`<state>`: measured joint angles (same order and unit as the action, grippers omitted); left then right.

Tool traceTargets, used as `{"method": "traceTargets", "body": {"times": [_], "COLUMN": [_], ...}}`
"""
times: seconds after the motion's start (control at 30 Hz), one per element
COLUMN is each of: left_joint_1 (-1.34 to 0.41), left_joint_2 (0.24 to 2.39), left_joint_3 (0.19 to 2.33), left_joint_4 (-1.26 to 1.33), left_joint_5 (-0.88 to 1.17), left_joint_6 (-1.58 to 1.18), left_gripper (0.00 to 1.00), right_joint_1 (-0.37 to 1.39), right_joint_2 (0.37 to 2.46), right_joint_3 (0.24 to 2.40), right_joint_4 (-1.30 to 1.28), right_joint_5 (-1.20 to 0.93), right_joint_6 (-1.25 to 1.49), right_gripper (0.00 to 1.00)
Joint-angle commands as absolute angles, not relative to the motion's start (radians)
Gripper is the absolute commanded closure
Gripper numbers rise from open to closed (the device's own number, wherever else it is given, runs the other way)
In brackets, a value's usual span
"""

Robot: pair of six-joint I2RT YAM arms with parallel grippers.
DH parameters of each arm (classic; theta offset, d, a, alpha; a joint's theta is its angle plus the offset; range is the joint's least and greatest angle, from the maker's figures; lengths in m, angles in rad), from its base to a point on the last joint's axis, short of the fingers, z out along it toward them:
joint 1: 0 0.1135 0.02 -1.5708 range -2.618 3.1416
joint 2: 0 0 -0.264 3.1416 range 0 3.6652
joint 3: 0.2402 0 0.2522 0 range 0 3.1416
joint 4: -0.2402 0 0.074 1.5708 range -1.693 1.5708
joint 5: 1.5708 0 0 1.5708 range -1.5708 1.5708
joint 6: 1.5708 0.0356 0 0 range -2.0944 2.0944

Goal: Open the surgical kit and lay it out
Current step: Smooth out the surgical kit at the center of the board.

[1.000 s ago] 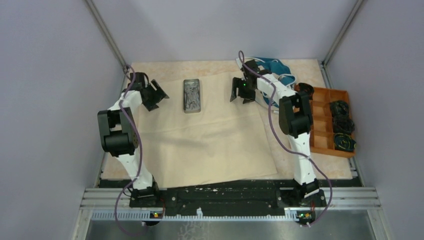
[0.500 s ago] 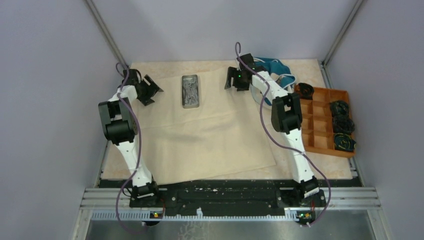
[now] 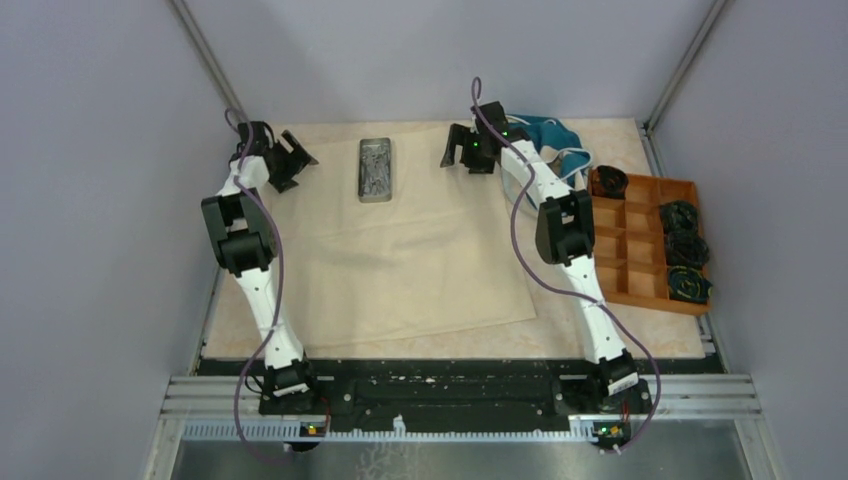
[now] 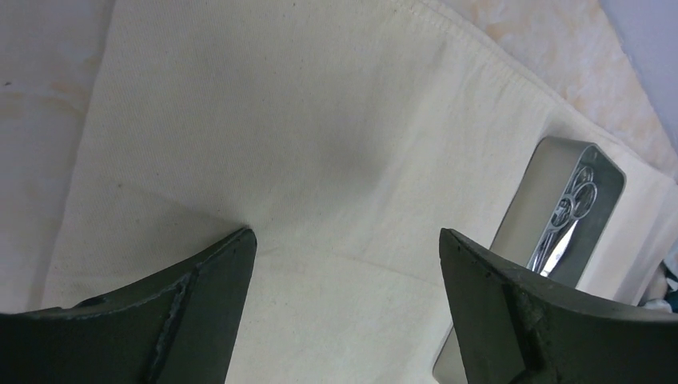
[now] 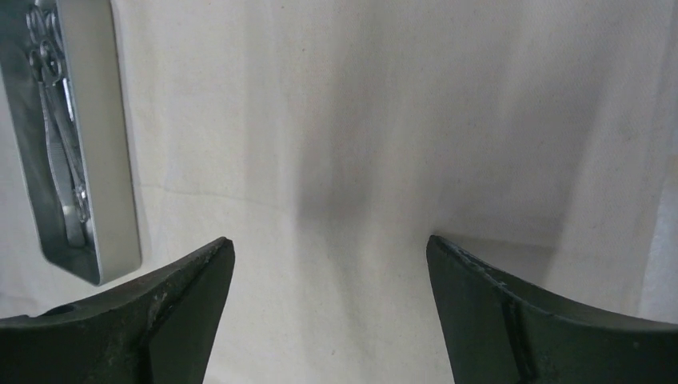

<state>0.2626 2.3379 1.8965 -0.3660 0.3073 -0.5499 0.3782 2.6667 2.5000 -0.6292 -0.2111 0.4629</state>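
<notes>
The beige cloth wrap [image 3: 400,260] lies spread flat on the table. The small steel tray [image 3: 376,170] stands on its far part, with silver ring-handled instruments [image 4: 569,216] inside. My left gripper [image 3: 292,160] is open over the cloth's far left corner, left of the tray. In the left wrist view [image 4: 346,240] its fingertips [image 4: 216,272] sit low on the cloth [image 4: 320,136], with the tray [image 4: 532,220] to the right. My right gripper [image 3: 455,152] is open over the cloth's far right part. In the right wrist view [image 5: 328,248] the tray [image 5: 116,160] and instruments [image 5: 56,120] are at left.
Teal-and-white fabric [image 3: 548,135] lies at the back right behind my right arm. An orange-brown compartment tray [image 3: 640,250] with black items [image 3: 688,250] stands at the right edge. Grey walls close in the back and sides.
Both arms have stretched further toward the back wall. The cloth and the steel tray on it have shifted toward the back; the cloth's near edge is further from the arm bases.
</notes>
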Motion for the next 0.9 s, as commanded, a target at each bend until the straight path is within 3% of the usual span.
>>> {"method": "traceTargets", "body": {"times": [0.0,0.23,0.37,0.63,0.87], "left_joint_1": [0.252,0.13,0.094,0.116,0.166], "left_joint_2": [2.285,2.041,1.885,1.611,1.542], "left_joint_3": [1.899,1.736,1.619,1.25,0.969], "left_joint_4": [-0.522,-0.633,-0.673,-0.738,-0.666], "left_joint_5": [0.232,0.227,0.186,0.311,0.34], "left_joint_6": [-0.472,-0.44,-0.369,-0.424,-0.53], "left_gripper": [0.06,0.03,0.02,0.02,0.02], "right_joint_1": [0.379,0.404,0.451,0.492,0.464], "right_joint_2": [2.647,2.421,2.304,2.113,2.005], "right_joint_3": [2.571,2.376,2.155,1.754,1.385], "right_joint_4": [-0.762,-0.862,-0.894,-0.678,-0.482], "right_joint_5": [-0.287,-0.444,-0.521,-0.678,-0.564], "right_joint_6": [0.521,0.461,0.372,0.387,0.453], "right_gripper": [0.04,0.01,0.02,0.08,0.09]}}
